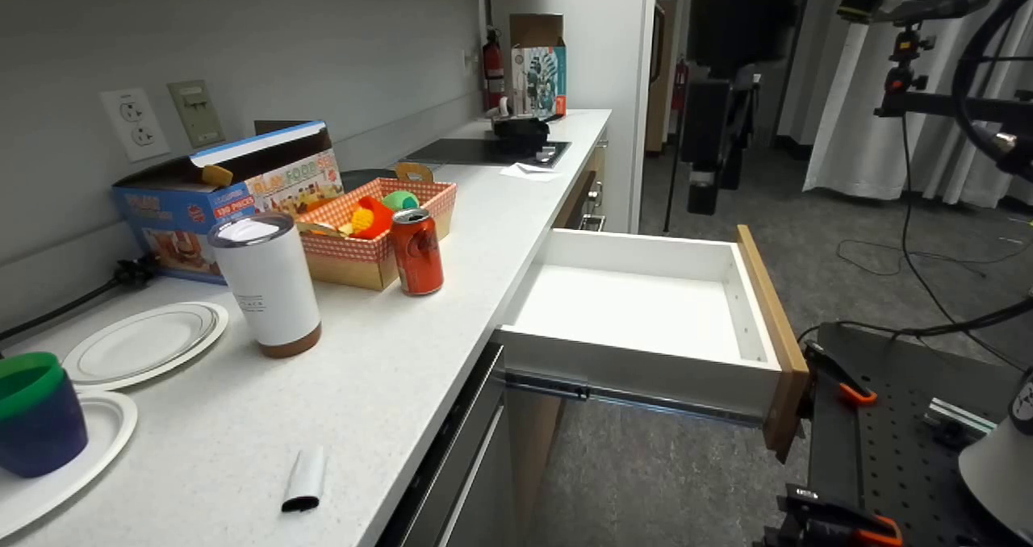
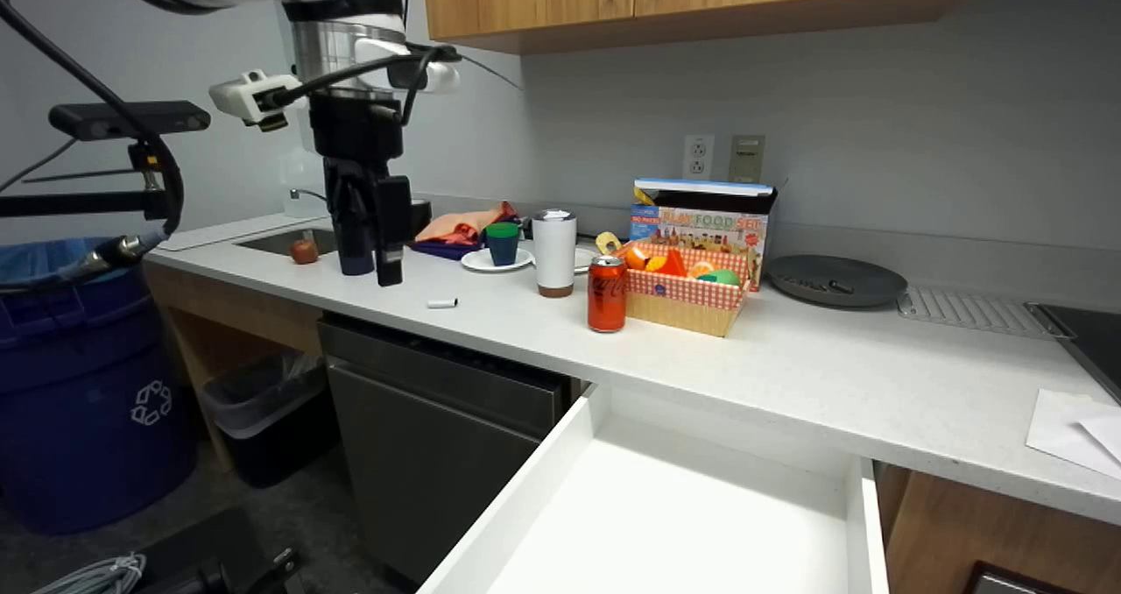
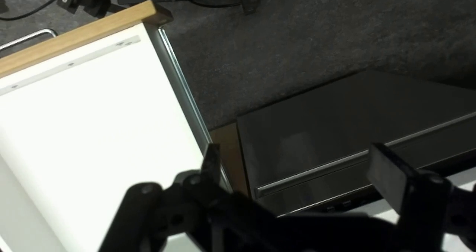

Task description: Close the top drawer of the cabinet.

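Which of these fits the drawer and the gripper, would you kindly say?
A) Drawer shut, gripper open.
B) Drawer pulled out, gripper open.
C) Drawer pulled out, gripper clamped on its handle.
B: in an exterior view the drawer juts out from the cabinet, and the wrist view shows the gripper with its jaws wide apart.
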Controlling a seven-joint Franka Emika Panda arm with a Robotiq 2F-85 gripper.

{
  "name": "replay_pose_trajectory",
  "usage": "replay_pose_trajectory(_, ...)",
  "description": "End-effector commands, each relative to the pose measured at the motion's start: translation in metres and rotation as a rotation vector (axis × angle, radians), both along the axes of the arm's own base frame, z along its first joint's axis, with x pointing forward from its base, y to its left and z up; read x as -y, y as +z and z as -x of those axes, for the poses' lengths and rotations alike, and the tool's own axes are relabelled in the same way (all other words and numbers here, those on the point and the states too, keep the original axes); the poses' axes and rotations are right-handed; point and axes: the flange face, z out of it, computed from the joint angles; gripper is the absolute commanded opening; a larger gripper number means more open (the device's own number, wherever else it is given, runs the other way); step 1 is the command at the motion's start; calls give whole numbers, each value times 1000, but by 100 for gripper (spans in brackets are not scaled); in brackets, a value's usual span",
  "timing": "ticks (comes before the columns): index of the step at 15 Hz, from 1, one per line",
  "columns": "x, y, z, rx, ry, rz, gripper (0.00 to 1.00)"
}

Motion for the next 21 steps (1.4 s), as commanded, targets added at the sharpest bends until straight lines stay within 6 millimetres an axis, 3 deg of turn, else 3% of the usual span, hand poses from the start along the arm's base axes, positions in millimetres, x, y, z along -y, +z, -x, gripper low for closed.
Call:
replay_pose_trajectory(1,1,1,-1,13,2,11,100)
replay_pose_trajectory(7,1,4,-5,55,1,27,100)
replay_pose_trajectory(21,14,13,-11,212,-150,288,100)
